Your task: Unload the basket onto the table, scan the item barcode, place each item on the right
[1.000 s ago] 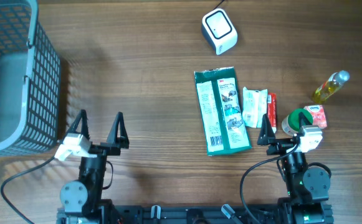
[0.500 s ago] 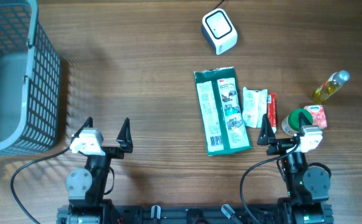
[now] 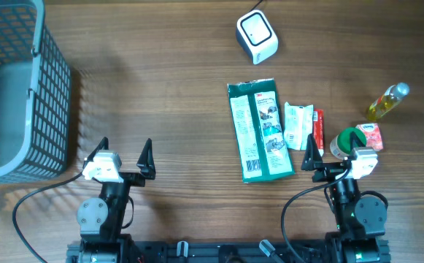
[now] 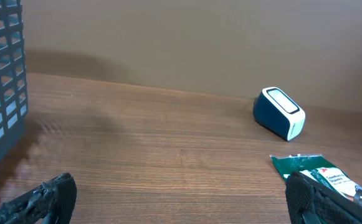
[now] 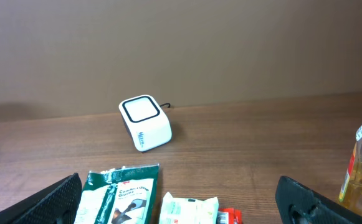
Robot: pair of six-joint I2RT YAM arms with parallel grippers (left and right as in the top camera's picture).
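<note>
Along the table (image 3: 197, 197) edge, left pincer (image 3: 125, 143) and right pincer (image 3: 333, 143) gape wide.

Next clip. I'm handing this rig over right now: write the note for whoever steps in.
Left tool: open, empty, away from the items.
Right tool: open, empty, just short of the items.
Barcode scanner stands at the far side; green 3M pack, white packet and bottle of yellow liquid lie nearer the right tool.
Done: nothing grasped.
Left: pick an item, present its barcode to the scanner.
</note>
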